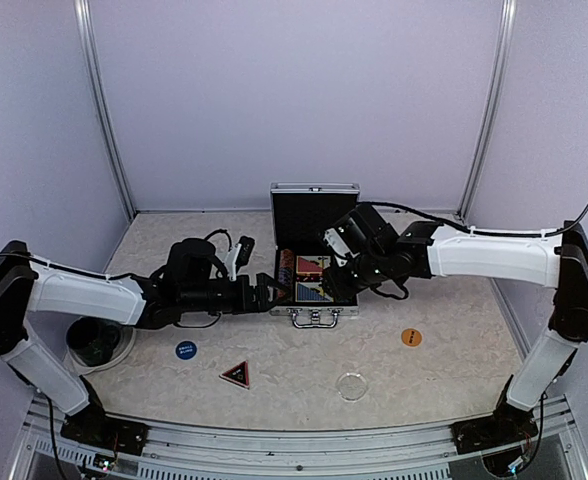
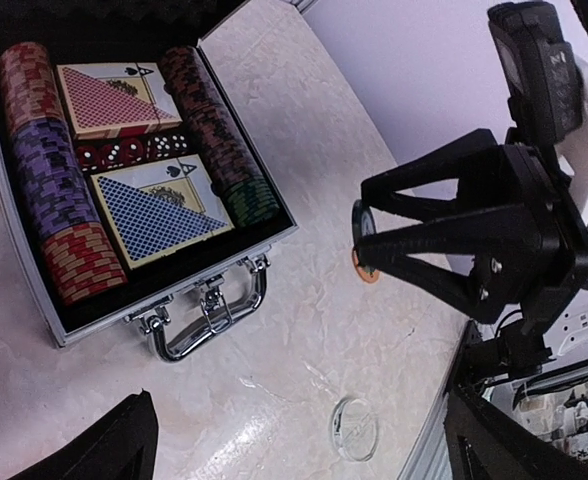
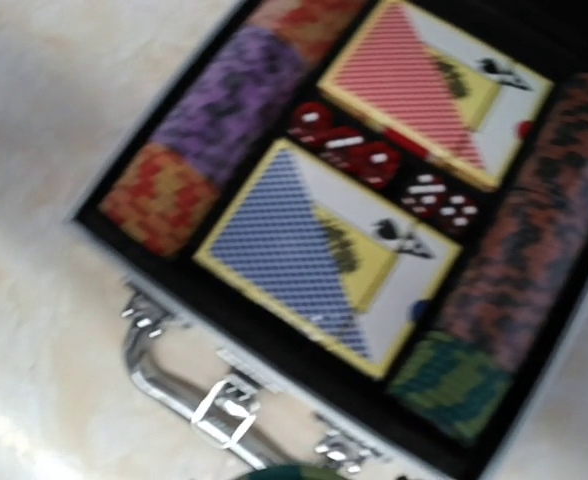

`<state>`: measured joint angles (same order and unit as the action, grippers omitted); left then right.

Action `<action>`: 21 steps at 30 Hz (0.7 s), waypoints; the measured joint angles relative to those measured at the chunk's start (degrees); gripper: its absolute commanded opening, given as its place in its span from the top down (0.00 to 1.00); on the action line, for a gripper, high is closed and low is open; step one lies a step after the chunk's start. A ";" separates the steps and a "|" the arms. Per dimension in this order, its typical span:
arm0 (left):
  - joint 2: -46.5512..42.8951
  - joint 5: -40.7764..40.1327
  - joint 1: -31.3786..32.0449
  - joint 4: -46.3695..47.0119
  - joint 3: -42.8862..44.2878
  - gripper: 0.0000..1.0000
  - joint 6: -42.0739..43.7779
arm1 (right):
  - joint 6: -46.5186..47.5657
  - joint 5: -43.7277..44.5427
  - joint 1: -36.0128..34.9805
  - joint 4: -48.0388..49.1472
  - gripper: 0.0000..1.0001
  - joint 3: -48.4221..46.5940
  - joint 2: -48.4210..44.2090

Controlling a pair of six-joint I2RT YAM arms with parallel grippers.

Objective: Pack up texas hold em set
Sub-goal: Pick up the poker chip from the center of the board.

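Observation:
The silver briefcase (image 1: 314, 312) lies open mid-table, its lid upright. In the left wrist view its black tray (image 2: 29, 300) holds chip rows (image 2: 59, 190), a red deck (image 2: 109, 98), a blue deck (image 2: 159, 205) and red dice (image 2: 134, 152). My right gripper (image 1: 337, 284) hovers over the case's right front part, shut on a green chip (image 2: 362, 228), which also shows at the bottom edge of the right wrist view (image 3: 294, 472). My left gripper (image 1: 265, 295) is open and empty at the case's left front corner, fingers wide apart (image 2: 296, 425).
On the table in front of the case lie a blue button (image 1: 185, 350), a dark triangle marker (image 1: 235, 374), an orange button (image 1: 411, 337) and a clear disc (image 1: 352, 386). Cups on a clear plate (image 1: 99, 342) stand at the left. Frame posts line the walls.

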<state>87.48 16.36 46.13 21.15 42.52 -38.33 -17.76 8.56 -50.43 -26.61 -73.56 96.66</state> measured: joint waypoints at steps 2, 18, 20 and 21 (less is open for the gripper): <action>1.09 2.25 -0.61 1.66 0.00 0.01 -1.81 | 0.26 -0.15 -0.85 -0.11 0.59 0.00 0.00; 0.57 -13.27 11.89 15.96 -8.31 0.03 -2.93 | -5.11 -3.10 -1.38 -1.79 0.59 -2.75 0.00; 0.92 -15.43 12.87 18.75 -8.28 0.04 -2.58 | -6.21 -3.67 -1.38 -1.55 0.59 -2.75 0.00; 1.38 -16.61 13.38 20.13 -8.24 0.04 -2.32 | -6.88 -4.04 -1.40 -1.31 0.59 -2.75 0.00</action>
<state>88.86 -0.25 59.51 41.28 34.28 -40.64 -24.64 4.51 -51.83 -27.92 -76.31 96.66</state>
